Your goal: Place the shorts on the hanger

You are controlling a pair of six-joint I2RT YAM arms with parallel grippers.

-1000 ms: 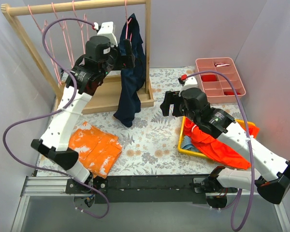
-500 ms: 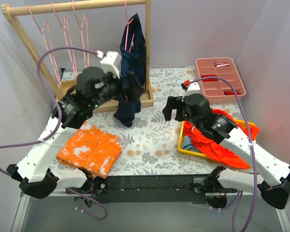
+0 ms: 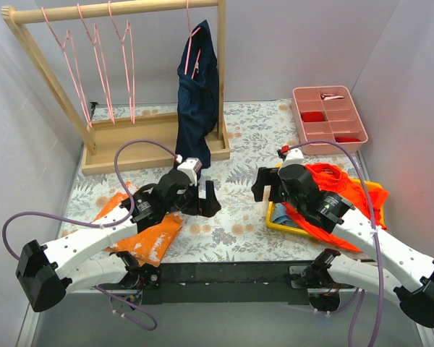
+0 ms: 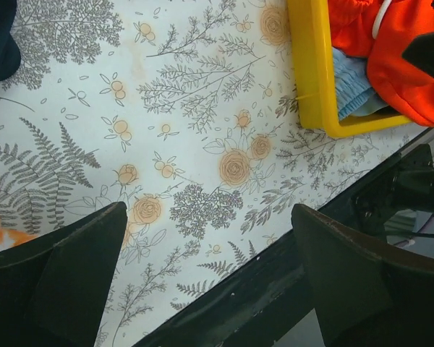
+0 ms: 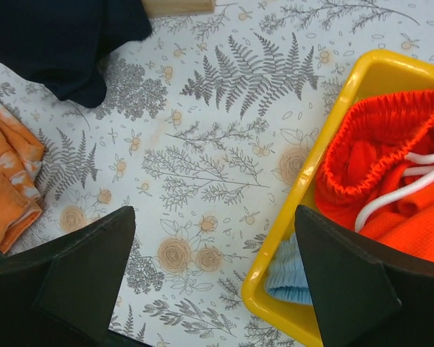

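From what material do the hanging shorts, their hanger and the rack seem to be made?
The shorts: soft matte navy fabric, hanging in limp folds. The hanger: thin pink wire, perhaps coated metal or plastic; too fine to tell. The rack: pale wood by its colour, plain matte beams.

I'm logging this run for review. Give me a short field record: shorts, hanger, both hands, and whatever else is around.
shorts: dark navy, draped on a hanger, hanging down
hanger: pink wire, hooked on the wooden rack
left hand: open, empty, over the floral table cover
right hand: open, empty, beside the yellow bin
spare hangers: three, bare, on the same rail
orange cloth: on the table, partly under the left arm
red clothes: in the yellow bin
pink tray: far right of the table
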